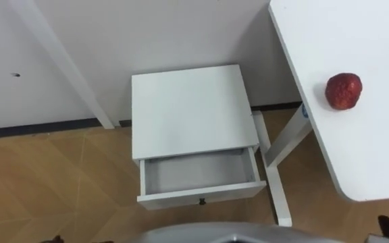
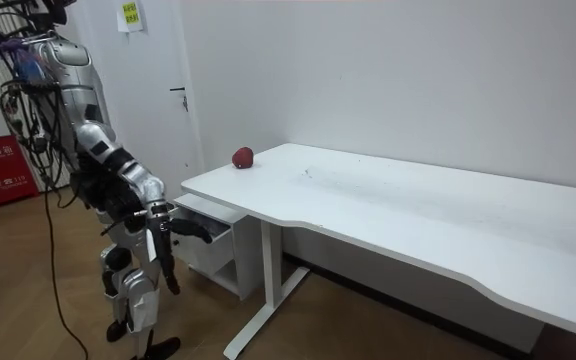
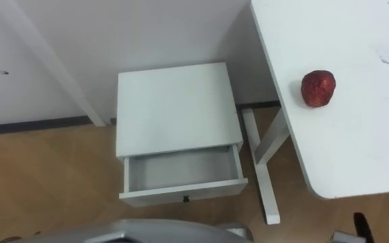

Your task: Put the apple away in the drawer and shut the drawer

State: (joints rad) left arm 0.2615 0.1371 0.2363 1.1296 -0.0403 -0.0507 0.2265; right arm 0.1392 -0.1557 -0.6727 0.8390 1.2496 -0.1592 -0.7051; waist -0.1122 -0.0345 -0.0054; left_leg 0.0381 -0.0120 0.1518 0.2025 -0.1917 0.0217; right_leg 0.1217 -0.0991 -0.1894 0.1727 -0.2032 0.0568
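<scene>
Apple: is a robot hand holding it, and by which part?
No. The apple lies free on the table, touched by nothing.

Illegible print on red sign (image 2: 3, 170) and yellow notice (image 2: 128, 15)

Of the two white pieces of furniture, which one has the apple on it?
The desk on the right: the apple lies on its top. The low cabinet beside it is set apart by its open drawer.

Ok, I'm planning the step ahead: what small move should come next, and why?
Probably lift the right hand toward the apple: it sits untouched near the table edge on the robot's right, while the drawer is open and empty.
</scene>
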